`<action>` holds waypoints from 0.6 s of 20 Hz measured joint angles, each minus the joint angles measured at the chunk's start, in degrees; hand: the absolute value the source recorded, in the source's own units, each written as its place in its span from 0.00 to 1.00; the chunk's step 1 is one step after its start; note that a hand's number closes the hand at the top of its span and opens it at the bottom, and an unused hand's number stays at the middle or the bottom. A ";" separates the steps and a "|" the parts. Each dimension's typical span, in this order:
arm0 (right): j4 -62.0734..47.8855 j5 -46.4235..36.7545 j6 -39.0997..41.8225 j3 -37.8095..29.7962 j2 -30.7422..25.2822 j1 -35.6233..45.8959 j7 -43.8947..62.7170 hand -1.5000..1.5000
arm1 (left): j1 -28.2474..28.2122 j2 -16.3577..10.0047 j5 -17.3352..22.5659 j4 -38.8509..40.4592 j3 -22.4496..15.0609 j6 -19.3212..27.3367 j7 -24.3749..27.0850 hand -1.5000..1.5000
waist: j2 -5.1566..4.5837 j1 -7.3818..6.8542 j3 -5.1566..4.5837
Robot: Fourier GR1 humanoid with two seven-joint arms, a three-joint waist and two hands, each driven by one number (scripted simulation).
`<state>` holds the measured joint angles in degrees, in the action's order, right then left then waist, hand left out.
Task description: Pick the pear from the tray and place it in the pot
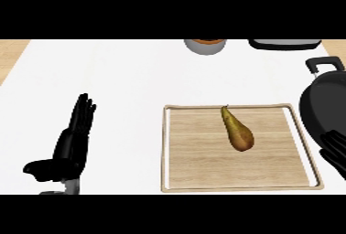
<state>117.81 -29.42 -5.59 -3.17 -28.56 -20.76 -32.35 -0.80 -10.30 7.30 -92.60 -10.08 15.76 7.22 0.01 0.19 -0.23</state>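
Observation:
A brown-yellow pear (237, 130) lies on the wooden tray (196, 173), its thin stem end pointing away from me. The black pot (323, 105) stands just right of the tray, cut by the view's right edge, with a handle at its far side. My left hand (73, 141) rests open at the lower left, fingers straight and pointing away, far from the tray. My right hand (334, 151) shows only partly at the right edge, beside the tray's right rim and in front of the pot, and nothing shows in it.
A grey cup-like container (205, 45) with an orange inside stands at the far edge of the white counter (121, 77). A dark flat object (283, 44) sits at the far right. Wooden floor shows past the counter's left corner.

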 measured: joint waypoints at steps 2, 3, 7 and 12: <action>2.14 -5.60 1.02 2.40 -0.07 -0.36 6.25 0.00 | 0.08 0.35 0.03 1.14 0.02 -0.34 0.90 0.50 | -0.08 -0.12 0.00; 3.16 -8.60 1.66 4.42 0.45 -0.07 9.56 0.00 | 0.47 0.50 -0.01 0.97 -0.06 -0.24 0.38 0.50 | -0.09 -0.27 0.01; 4.44 -18.64 4.98 12.08 3.85 3.29 20.80 0.00 | 0.71 0.78 -0.30 1.45 0.08 -0.63 0.67 0.50 | -0.09 -0.54 0.09; -0.51 -24.48 9.18 16.41 7.98 10.61 27.61 0.00 | 1.63 1.14 -0.06 3.18 1.54 -1.86 1.14 0.50 | -0.07 -0.51 0.17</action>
<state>117.30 -53.90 3.59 13.24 -20.58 -10.15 -4.75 0.83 -9.16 7.24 -89.42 -8.54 13.90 8.36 -0.06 -0.32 -0.06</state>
